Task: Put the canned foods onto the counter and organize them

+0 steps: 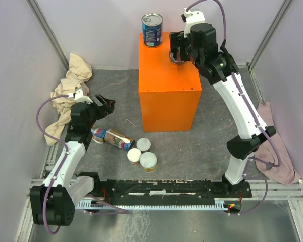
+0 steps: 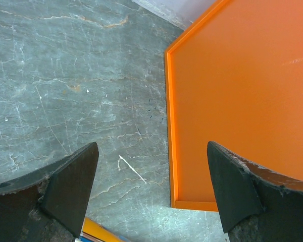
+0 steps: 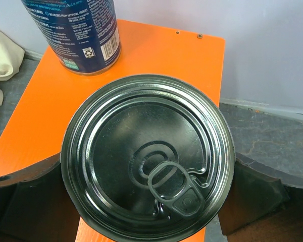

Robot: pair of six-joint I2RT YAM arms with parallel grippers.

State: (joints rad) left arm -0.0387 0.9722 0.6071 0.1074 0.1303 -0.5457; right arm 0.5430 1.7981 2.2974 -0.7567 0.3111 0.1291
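Right end effector (image 1: 178, 51) clamped a silver-topped steel can (image 3: 146, 151) at the right edge of the orange box (image 1: 169, 106).

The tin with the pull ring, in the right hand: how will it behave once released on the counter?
The tin looks like rigid metal with its ring unopened, so probably full and heavy for its size. Set upright on the flat orange counter, it should stand steady; on its side it would likely roll.
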